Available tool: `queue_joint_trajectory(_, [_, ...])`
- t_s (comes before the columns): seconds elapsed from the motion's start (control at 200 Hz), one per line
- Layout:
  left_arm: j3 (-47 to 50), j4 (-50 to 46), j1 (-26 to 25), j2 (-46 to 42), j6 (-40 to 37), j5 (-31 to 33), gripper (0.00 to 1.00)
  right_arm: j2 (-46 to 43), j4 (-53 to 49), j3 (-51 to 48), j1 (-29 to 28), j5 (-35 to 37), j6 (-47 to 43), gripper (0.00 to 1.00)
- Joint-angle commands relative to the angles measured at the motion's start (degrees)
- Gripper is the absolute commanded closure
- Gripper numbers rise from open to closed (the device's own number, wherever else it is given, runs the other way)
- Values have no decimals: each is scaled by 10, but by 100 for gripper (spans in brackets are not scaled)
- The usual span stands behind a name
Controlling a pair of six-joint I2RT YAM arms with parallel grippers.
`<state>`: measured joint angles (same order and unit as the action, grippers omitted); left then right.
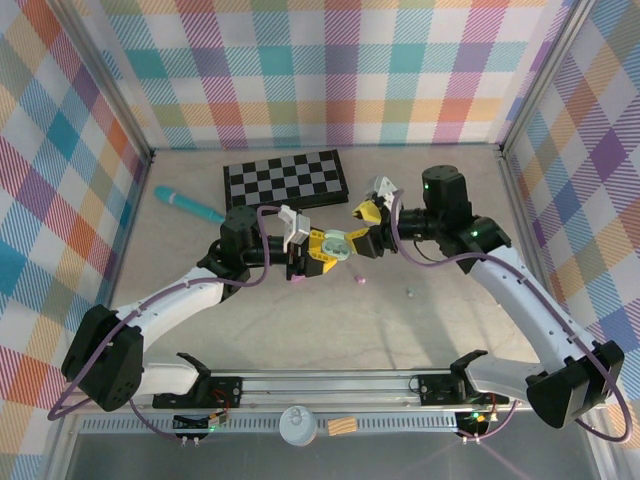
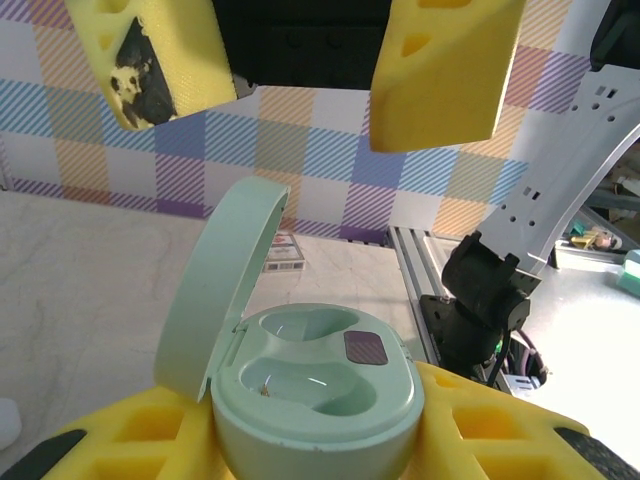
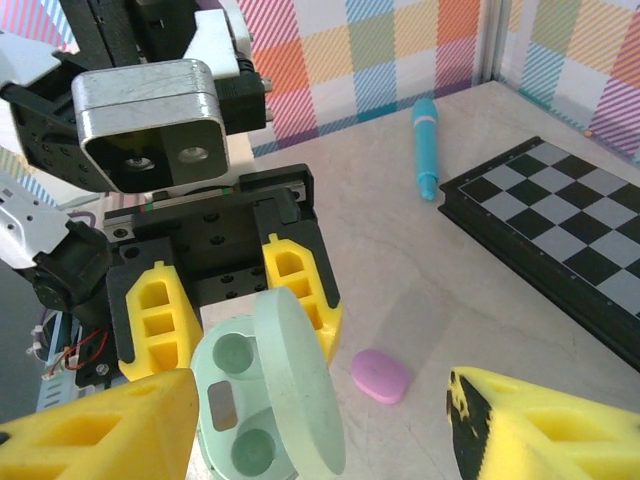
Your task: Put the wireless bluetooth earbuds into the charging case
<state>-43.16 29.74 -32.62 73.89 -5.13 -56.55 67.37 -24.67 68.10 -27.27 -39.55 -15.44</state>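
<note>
The right gripper [image 2: 300,120] hangs just above the charging case [image 2: 320,400], its yellow pads standing well apart with nothing between them, so it has to fetch a bud before anything can go in. The left gripper [image 3: 232,312] is clamped on the case's lower body from both sides, presenting it toward the other arm with the lid [image 2: 215,285] hinged up. Both wells of the case look empty, with a small dark plate set between them. A pink earbud [image 1: 361,281] lies loose on the table [image 1: 300,330], close to the case on its near side. A pale earbud [image 1: 409,293] lies a little farther from the case, off to the right. To do this well, I judge the right arm should pinch a bud by its stem, turn it to match a well and lower it straight in. Meanwhile the left grip should hold the case steady, with the lid clear of the approach.
</note>
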Motion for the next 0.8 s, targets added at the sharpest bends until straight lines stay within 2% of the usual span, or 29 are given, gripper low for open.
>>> queue_joint_trajectory(0.0, [-8,36,-6,5,9,-22,61,3,-22,1,3,-38,-9,35])
queue_joint_trajectory(0.085, [-10,38,-6,7,13,-21,61,9,-31,2,-1,-64,-25,36])
queue_joint_trajectory(0.215, [-11,48,-5,6,24,-27,61,21,-22,-1,-2,-37,-27,43])
queue_joint_trajectory(0.37, [-13,56,-5,5,35,-30,61,44,-21,5,-2,-48,-42,57])
queue_joint_trajectory(0.645, [-16,57,-6,5,35,-28,61,49,-30,9,-3,-65,-67,92])
queue_joint_trajectory(0.795, [-15,59,-6,9,35,-26,60,38,-27,6,-3,-56,-69,97])
